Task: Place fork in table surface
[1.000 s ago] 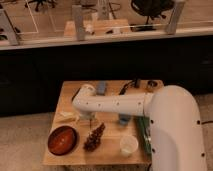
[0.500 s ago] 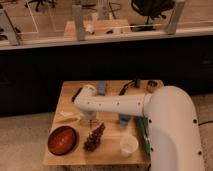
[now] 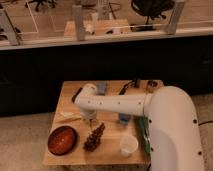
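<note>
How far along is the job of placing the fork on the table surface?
Not done yet: the gripper is low over the left part of the table surface, behind the brown bowl. In hand: I cannot tell if it holds the fork; a pale slim thing beside it may be the fork. Left: the fork lying free on the wood, the gripper drawn away.

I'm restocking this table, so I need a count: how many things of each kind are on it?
Bowl: 1
Cup: 2
Pine-cone cluster: 1
Green tray: 1
Total: 5, plus a few things too small to name.
The gripper hangs low over the left part of the table, behind the bowl.
</note>
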`<state>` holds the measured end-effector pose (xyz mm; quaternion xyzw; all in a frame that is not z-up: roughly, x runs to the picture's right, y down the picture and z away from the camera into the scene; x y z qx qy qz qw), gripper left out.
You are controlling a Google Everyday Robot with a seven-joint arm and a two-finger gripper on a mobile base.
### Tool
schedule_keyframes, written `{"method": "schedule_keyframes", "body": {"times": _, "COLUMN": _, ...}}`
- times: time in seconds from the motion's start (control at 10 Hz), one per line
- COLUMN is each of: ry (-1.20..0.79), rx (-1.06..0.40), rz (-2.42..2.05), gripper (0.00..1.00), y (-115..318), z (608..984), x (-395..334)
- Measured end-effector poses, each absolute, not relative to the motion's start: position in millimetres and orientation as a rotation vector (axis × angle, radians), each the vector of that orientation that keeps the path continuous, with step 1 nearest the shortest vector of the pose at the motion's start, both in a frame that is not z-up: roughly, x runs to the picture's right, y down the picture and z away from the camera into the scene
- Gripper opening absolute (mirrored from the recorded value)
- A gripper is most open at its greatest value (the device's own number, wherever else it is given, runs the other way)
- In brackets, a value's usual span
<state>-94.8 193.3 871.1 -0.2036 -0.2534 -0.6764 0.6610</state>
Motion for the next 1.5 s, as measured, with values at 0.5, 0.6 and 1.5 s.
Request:
{"method": "schedule_keyframes", "body": {"times": 0.5, "ry": -0.581, "rx": -0.474, "rz": -1.532, "gripper": 0.24, "y": 196.3, "z": 873.0, "x": -94.3}}
{"method": "schedule_keyframes", "body": {"times": 0.6, "ry": -0.582, "rx": -0.474, "rz": -1.532, "gripper": 0.23, "y": 196.0, "z": 872.9, "x": -94.5}}
{"method": "schedule_keyframes", "body": {"times": 1.5, "ry": -0.623, "rx": -0.351, "rz": -1.399, "gripper": 0.0, "y": 120.1, "z": 859.7, "x": -60.3}}
